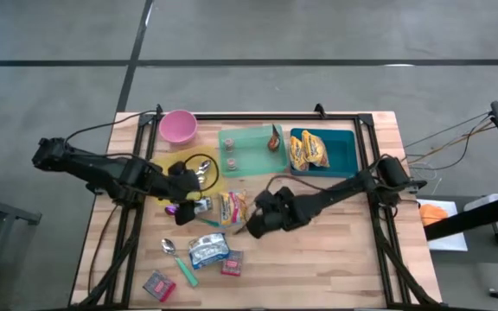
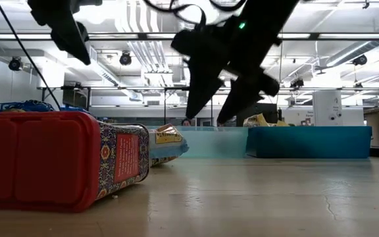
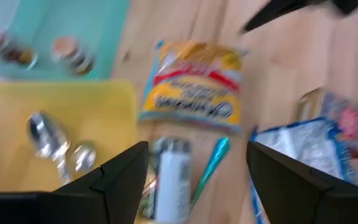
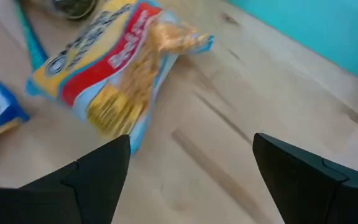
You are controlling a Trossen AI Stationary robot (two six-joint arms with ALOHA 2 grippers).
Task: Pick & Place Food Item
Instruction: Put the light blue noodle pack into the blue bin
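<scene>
A yellow-and-red noodle packet lies flat on the wooden table, between the yellow plate and my right gripper. My right gripper hangs open just right of the packet, fingers slanting down over bare wood. My left gripper is open above the plate's near right edge, left of the packet. Neither holds anything. Two more yellow packets lie in the blue tray.
A green tray with small jars and a pink bowl stand at the back. Spoons lie on the plate. A blue-white packet, a spoon and two red tins lie nearer the front edge.
</scene>
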